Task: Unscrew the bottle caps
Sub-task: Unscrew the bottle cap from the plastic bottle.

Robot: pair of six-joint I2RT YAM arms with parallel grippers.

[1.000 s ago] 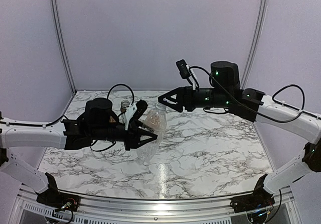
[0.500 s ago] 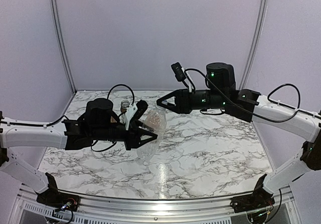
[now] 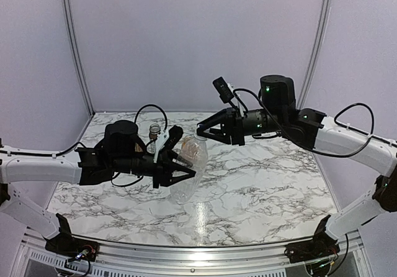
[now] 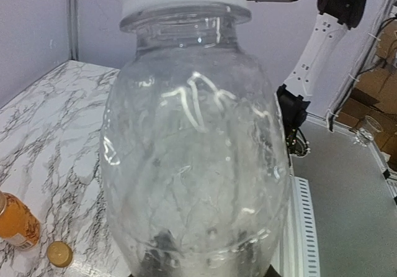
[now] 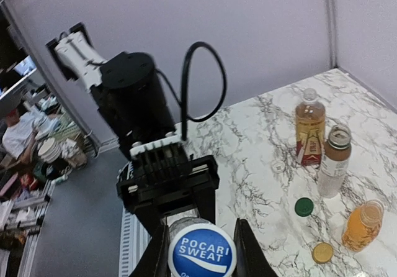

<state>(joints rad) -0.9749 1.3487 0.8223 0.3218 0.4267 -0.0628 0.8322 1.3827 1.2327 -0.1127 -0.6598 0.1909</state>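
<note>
The right tool (image 5: 201, 255) has just closed: a second ago its jaws stood wide at the bottle's cap, and now they pinch the white-and-blue cap (image 5: 201, 249) from both sides, one finger (image 5: 160, 252) pressed to each flank of it in the right wrist view. That cap sits on the neck of the tall clear bottle (image 4: 192, 165), which hangs in the air over the left-centre of the tabletop (image 3: 260, 184), tilted so that its neck leans far and right toward the incoming arm. The left tool (image 3: 180, 168) is clamped round the bottle's lower body, just as it was a second ago, and holds it off the marble. With both ends gripped, the grasp step looks done and the twist seems to be next; the cap reads as still screwed on, as no gap shows under its rim. Since the bottle's wall is thin, it may turn with the cap or buckle if the left grip slips. Left of centre toward the back of the tabletop stand the amber tea bottle (image 5: 309, 134) and the orange juice bottle (image 5: 363, 226), both with open mouths, and a green cap (image 5: 304, 207) and an orange cap (image 5: 322, 253) lie loose near them, so this looks like one of the last caps to come off
</note>
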